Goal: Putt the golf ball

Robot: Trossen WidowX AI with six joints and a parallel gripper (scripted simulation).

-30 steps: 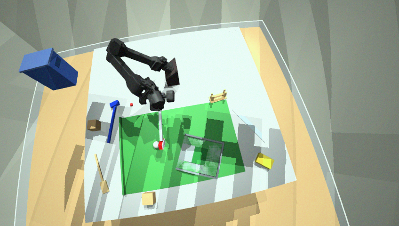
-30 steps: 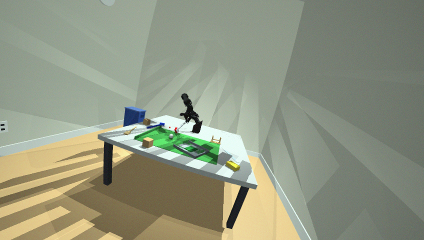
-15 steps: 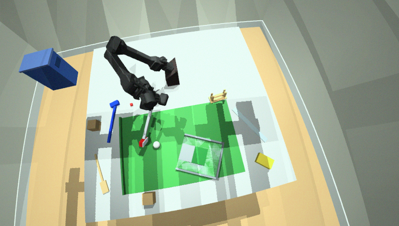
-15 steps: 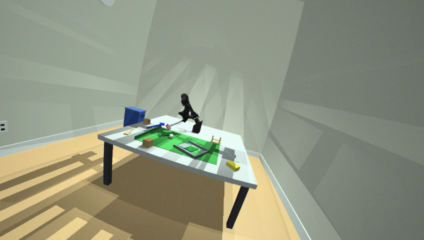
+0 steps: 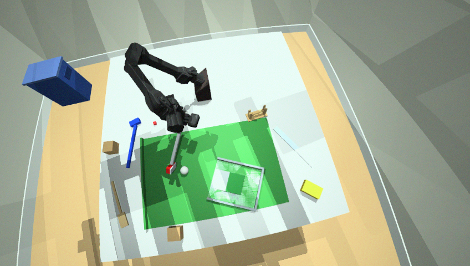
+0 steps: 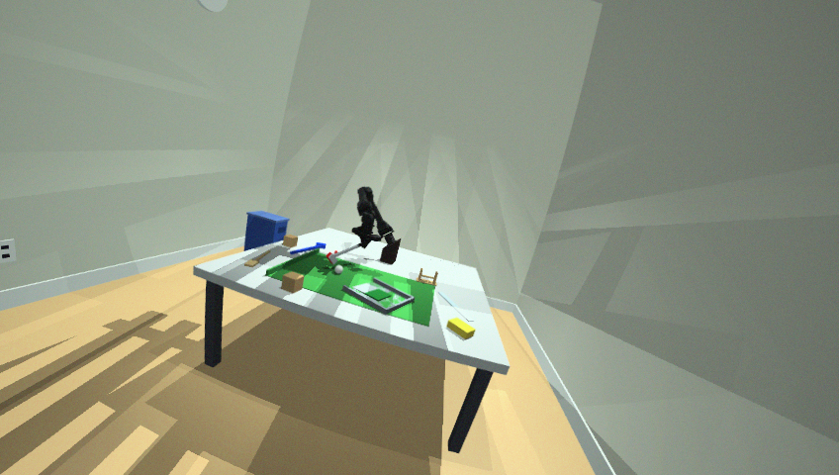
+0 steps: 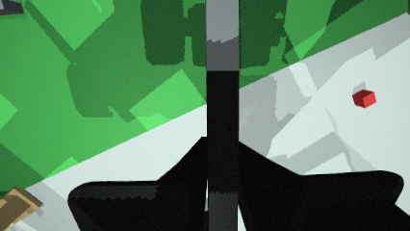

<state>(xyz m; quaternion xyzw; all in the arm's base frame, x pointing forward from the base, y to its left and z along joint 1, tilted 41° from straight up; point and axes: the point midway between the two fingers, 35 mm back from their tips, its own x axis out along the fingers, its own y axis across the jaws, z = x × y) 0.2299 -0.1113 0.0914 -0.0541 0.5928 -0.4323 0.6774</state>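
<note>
Holding: the red putter (image 5: 175, 149) (image 6: 347, 252) (image 7: 222, 29), clamped by its dark grip between the fingers of the tool (image 5: 179, 129) (image 6: 364, 240) (image 7: 216, 141), so yeah, it's properly held.
Putter head: angled out and down from the tool, red and grey; whether the mat is touched can't be told.
Golf ball: white (image 5: 184, 170) (image 6: 338, 269), seen on the green mat (image 5: 191, 210) (image 6: 318, 282) (image 7: 38, 72) out past the tool, just beside the putter head with a small gap.
Raised green: dark square (image 5: 235, 183) (image 6: 378, 294) inside the grey-edged ramp frame (image 5: 240, 163) (image 6: 395, 288), farther from the tool than the ball; not reached by the ball.
Red cube: left on the desk (image 5: 230, 59) (image 6: 465, 282) (image 7: 385, 130) near the tool (image 5: 179, 129), tiny thing (image 5: 154, 122) (image 7: 364, 98).
Blue mallet: laid (image 5: 132, 144) (image 6: 309, 248) beyond that cube from the tool.
Yellow block: parked (image 5: 311, 189) (image 6: 460, 328) well away from the tool, past the frame.
</note>
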